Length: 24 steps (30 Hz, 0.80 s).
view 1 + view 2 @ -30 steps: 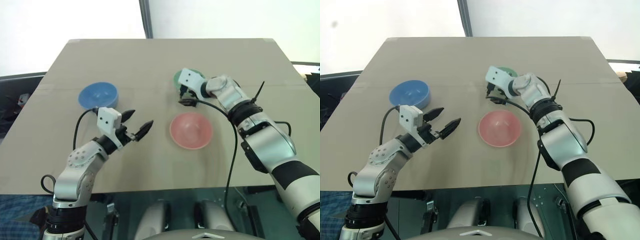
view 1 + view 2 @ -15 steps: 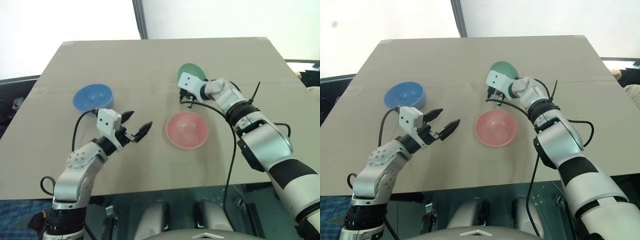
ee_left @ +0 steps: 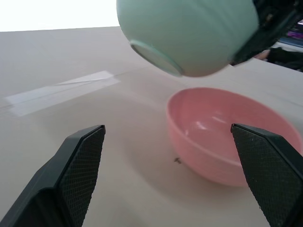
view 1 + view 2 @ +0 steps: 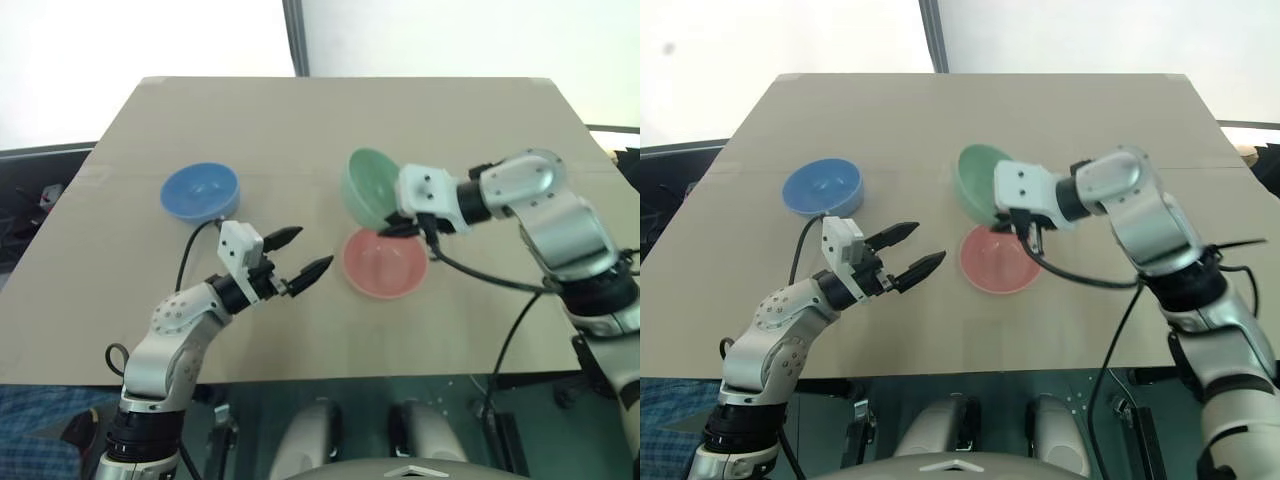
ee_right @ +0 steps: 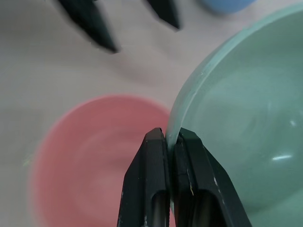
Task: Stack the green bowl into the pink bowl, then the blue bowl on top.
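Right end effector [image 5: 166,142]: pinched shut on the green bowl's rim; bowl held off the worktop
Green bowl [image 4: 368,186]: tilted, in the air just above the pink bowl's far edge
Pink bowl [image 4: 384,263]: upright on the worktop [image 4: 300,130]; empty
Blue bowl [image 4: 200,191]: on the worktop, well off to the left
Left end effector [image 4: 298,254]: fingers spread wide, holding nothing; pointing toward the pink bowl

Bright, even daylight; background beyond table [image 4: 300,120] blown out white. Soft faint shadows under bowls. Small glare inside green bowl [image 5: 246,142]. Right wrist view blurred beyond fingers; head views sharp.
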{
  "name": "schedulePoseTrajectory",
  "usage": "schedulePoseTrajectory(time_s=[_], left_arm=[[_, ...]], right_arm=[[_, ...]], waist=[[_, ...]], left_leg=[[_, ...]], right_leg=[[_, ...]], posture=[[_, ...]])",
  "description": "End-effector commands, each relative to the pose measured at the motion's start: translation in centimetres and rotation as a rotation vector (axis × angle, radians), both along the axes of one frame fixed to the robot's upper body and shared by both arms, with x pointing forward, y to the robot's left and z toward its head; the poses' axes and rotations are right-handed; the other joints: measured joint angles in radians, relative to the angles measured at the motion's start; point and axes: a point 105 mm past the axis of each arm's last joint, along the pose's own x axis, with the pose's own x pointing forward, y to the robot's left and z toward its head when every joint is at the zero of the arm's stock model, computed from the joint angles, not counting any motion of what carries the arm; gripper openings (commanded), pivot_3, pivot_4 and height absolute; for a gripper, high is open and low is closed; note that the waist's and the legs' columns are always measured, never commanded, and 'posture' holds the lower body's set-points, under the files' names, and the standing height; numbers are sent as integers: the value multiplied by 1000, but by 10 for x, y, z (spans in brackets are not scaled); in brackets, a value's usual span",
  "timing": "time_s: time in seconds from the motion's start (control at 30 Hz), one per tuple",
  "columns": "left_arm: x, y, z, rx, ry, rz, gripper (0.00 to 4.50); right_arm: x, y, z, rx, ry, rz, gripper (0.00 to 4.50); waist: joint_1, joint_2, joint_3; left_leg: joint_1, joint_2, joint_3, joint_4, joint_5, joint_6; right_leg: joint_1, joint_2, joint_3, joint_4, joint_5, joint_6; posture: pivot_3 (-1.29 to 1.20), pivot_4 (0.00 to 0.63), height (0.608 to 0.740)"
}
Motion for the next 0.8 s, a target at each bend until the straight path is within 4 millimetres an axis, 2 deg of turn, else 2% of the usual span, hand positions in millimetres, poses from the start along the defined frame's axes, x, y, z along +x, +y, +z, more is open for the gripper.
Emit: schedulePoseTrajectory(time_s=[0.03, 0.07, 0.13, 0.17, 0.33, 0.37, 0.43, 0.5, 0.6, 0.7, 0.8], left_arm=[[3, -2, 6, 15, -44, -36, 4500], [3, -2, 6, 16, -44, -40, 4500], [5, -4, 6, 18, -43, -57, 4500], [5, -5, 6, 20, -43, -64, 4500], [6, -7, 6, 24, -43, -78, 4500], [6, -7, 6, 25, -42, -78, 4500], [6, -7, 6, 32, -44, -76, 4500], [8, -5, 5, 48, -53, -49, 4500], [22, 4, 4, 100, -70, 66, 4500], [27, 5, -1, 161, -37, 127, 4500], [31, 9, -5, 248, -38, 191, 4500]], right_arm=[[-26, -4, -1, -27, -4, 31, 81], [-28, -5, -4, -34, -1, 25, 81], [-29, -5, -7, -34, -5, 5, 712], [-29, -5, -8, -36, -6, -3, 873], [-27, -4, -10, -33, -16, -29, 2909], [-27, -4, -10, -32, -16, -31, 3201], [-28, -3, -7, 2, 5, -48, 4204], [-33, -3, 4, 84, 53, -65, 4204], [-34, -12, 31, 266, 116, -129, 4204], [-25, -42, 65, 462, 128, -264, 4204], [-24, -63, 87, 570, 116, -351, 4204]], waist=[[-7, 0, 0], [-8, 0, 0], [-9, 0, 0], [-7, 0, 0], [-3, -1, 0], [-1, -1, 0], [0, -1, 0], [0, -1, 0], [3, -1, 0], [9, -1, -1], [19, -1, -1]], left_leg=[[0, 0, 0, 0, 0, 0], [1, 1, 0, 0, 0, 0], [1, 1, 1, 1, 0, 0], [1, 1, 0, 2, 0, 0], [0, 1, 0, 3, 0, 0], [0, 1, 0, 4, 0, 0], [-1, 1, 0, 4, 0, 0], [-1, 1, 0, 4, 0, 0], [-1, 1, 0, 4, 0, 0], [-1, 1, 0, 6, 0, 1], [-1, 1, 0, 6, -1, 2]], right_leg=[[0, 0, 0, 0, 0, 0], [0, 0, 0, 1, 0, 0], [0, 1, 0, 2, 0, 0], [0, 1, 0, 2, 0, 0], [0, 0, 0, 1, 0, 0], [0, 0, 0, 1, 0, 0], [0, 0, 0, 1, 0, 0], [0, 0, 0, 1, 0, 0], [0, 0, 0, 2, 0, 0], [1, 0, 0, 2, 0, 0], [1, 0, 0, 2, 0, 0]], posture=[[0, 150, 740], [0, 150, 740], [0, 150, 740], [0, 150, 740], [0, 150, 740], [0, 150, 740], [0, 150, 740], [0, 150, 740], [0, 150, 740], [0, 150, 740], [0, 150, 740]])
